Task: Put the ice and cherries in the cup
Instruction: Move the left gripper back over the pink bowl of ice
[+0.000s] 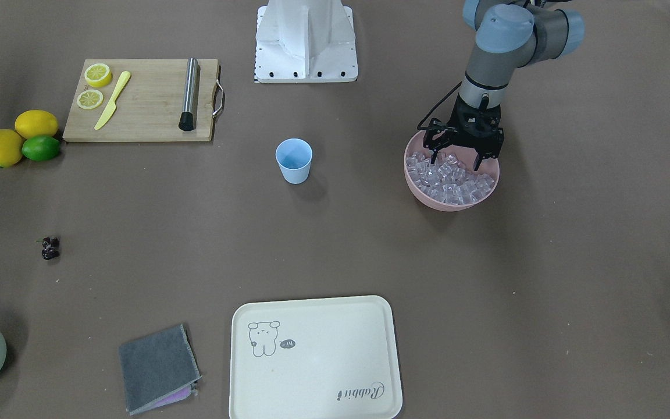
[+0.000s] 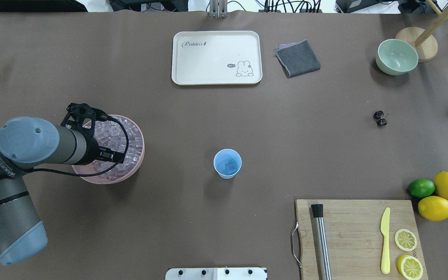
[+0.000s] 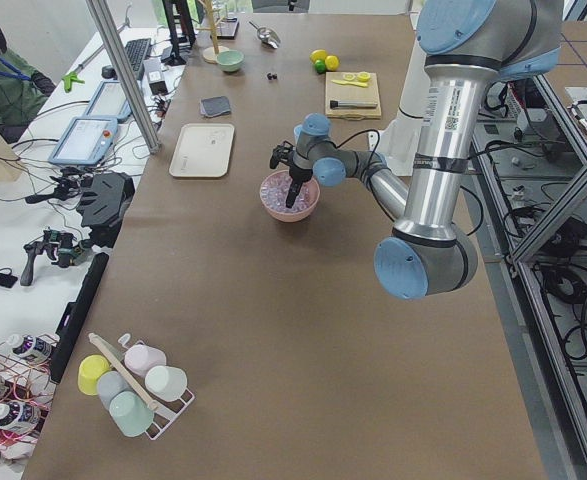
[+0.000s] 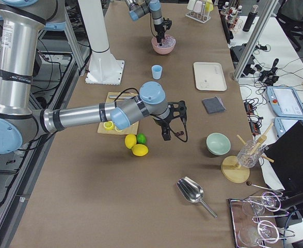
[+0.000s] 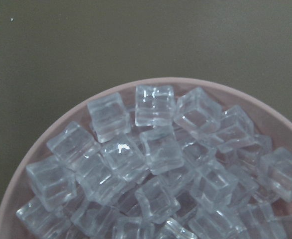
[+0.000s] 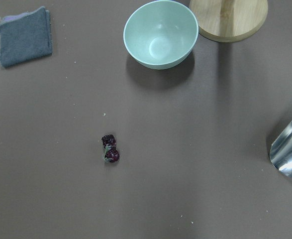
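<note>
Pink bowl (image 1: 422, 195) holds the ice (image 1: 451, 180). Left gripper (image 1: 457, 157) is down at the heap, jaws spread, nothing pinched yet, likely set to straddle one cube. Cup (image 1: 294, 160) stands mid-table, well apart from bowl, probably so both arms reach it. Cherries (image 1: 50, 248) lie on bare table. Right gripper (image 4: 166, 134) hangs over them, looks staged for the pick, jaws spread wide

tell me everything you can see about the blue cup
The cup is a small light-blue tumbler, plastic by its look, tapered toward the base, without handle. It stands upright, mouth open, alone near the middle of the table, touched by nothing else. The overhead view hints at one clear cube inside, but I cannot be sure.
</note>
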{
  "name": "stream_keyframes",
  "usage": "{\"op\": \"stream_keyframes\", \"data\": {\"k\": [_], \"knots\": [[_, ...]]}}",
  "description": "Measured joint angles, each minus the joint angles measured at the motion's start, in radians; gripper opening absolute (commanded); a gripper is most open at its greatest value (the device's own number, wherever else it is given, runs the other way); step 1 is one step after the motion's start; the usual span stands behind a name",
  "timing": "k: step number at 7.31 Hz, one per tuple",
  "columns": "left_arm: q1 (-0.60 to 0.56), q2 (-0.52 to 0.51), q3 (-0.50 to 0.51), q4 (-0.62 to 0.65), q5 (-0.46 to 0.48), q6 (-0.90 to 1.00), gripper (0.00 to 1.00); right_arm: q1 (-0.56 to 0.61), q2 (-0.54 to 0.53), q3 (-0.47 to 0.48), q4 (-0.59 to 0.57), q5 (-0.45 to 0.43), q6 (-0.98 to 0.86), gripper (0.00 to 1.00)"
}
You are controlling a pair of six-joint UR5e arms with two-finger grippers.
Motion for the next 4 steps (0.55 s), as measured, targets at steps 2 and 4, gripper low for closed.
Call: {"op": "stream_keyframes", "data": {"k": [2,4], "knots": [[0.007,0.003,0.002,-0.001,0.0,-0.002,0.92,-0.001,0.0,0.0,0.0,0.0,0.0,1.0],[0.026,0.004,0.003,-0.001,0.001,-0.002,0.92,-0.002,0.0,0.0,0.0,0.0,0.001,1.0]]}}
